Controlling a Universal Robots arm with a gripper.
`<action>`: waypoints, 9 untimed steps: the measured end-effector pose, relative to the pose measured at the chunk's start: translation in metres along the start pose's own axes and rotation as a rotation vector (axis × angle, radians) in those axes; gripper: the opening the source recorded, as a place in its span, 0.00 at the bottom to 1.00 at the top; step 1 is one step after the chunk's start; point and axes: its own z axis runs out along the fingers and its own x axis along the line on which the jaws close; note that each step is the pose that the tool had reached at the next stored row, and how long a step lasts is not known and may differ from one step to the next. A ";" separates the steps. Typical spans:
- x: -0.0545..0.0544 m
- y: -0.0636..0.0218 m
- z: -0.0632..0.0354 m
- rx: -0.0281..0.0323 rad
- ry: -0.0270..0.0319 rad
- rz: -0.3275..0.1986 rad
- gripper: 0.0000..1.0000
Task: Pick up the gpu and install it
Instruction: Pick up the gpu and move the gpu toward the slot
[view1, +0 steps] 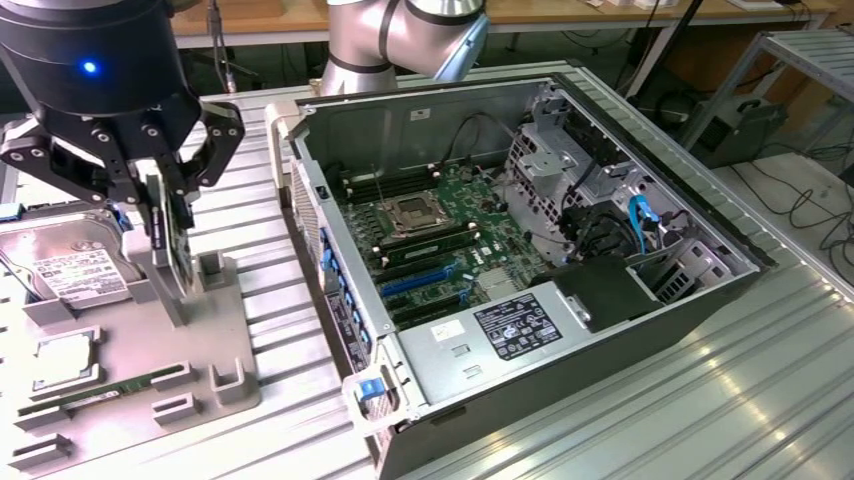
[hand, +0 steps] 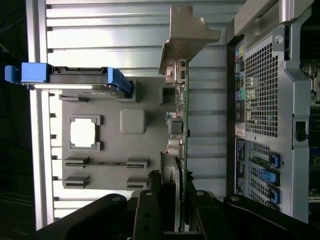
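Gripper is clamped on the gpu. Fingers sit on both flat faces and the card stands on edge between them. I see it at roughly 10 o'clock in the exterior view, well apart from the PC case.

Wrist view confirms the grip: gripper is closed on the gpu, seen edge-on. The silver bracket is at the end away from the fingers.

The card's lower end is down at the grey fixture tray, just beside a short grey post. I can't tell whether it is clear of the tray or touching it.

On the tray in the exterior view:
- The hard drive with white label is at 9 o'clock of the card.
- The CPU is at about 7 o'clock of the card.
- The green memory stick stands on edge at about 6 o'clock of the card, near the tray's front edge.

The case lies on its side, open, at 3 o'clock of the tray on the slatted aluminium table. The motherboard is exposed, with the empty CPU socket at its centre. The blue expansion slots are at 6 o'clock of that socket. The power supply is at the case's 6 o'clock end.
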 end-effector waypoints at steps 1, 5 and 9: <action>0.000 0.0000 -0.0011 -0.0001 -0.0001 0.000 0.27; 0.000 0.0001 -0.0051 -0.0001 -0.0002 0.000 0.27; 0.000 0.0002 -0.0073 -0.0001 -0.0001 0.000 0.27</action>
